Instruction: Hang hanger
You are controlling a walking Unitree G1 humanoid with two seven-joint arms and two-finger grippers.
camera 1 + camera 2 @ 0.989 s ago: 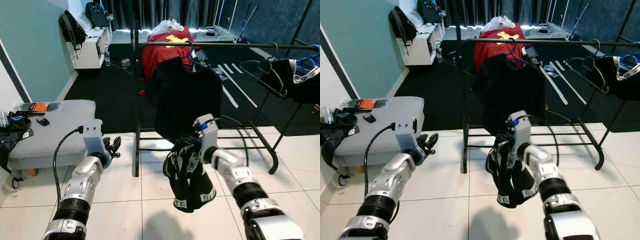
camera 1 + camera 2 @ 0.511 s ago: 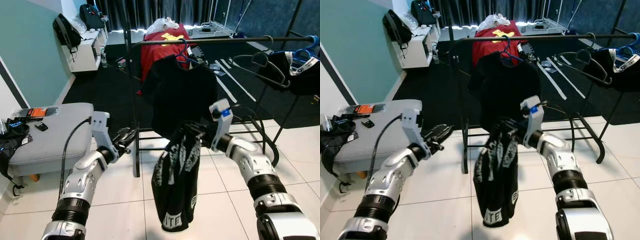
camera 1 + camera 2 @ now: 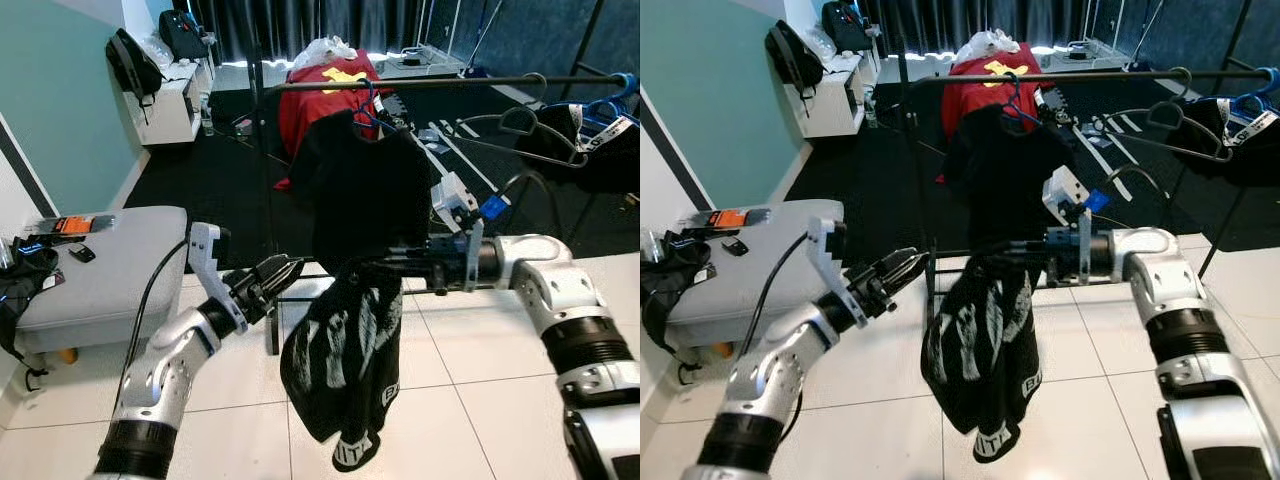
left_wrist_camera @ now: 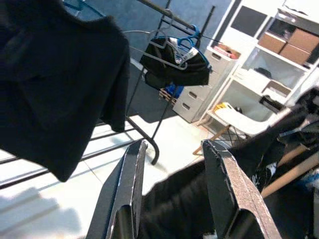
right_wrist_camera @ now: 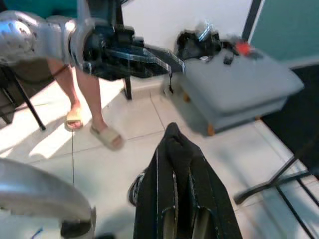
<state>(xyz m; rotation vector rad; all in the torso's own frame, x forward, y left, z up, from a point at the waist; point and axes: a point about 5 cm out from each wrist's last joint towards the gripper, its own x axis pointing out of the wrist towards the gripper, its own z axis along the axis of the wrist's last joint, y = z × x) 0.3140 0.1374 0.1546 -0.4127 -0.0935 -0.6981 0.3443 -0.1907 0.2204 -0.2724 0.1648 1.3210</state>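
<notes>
One black printed garment (image 3: 340, 360) gripped by right gripper (image 3: 395, 265); left gripper (image 3: 280, 272) parted, empty; black metal rail (image 3: 420, 84) not yet reached.

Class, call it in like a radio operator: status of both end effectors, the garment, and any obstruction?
Right end effector shut on black printed garment, held off floor. Left end effector open beside it. Hung black shirt on rail directly behind.

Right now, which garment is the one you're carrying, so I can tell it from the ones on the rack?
Start at the black clothes rack ahead. In front of it, the right tool holds up a black garment with white print, which dangles toward the tiled floor. The plain black shirt behind it hangs from the rail on a blue hanger.
</notes>
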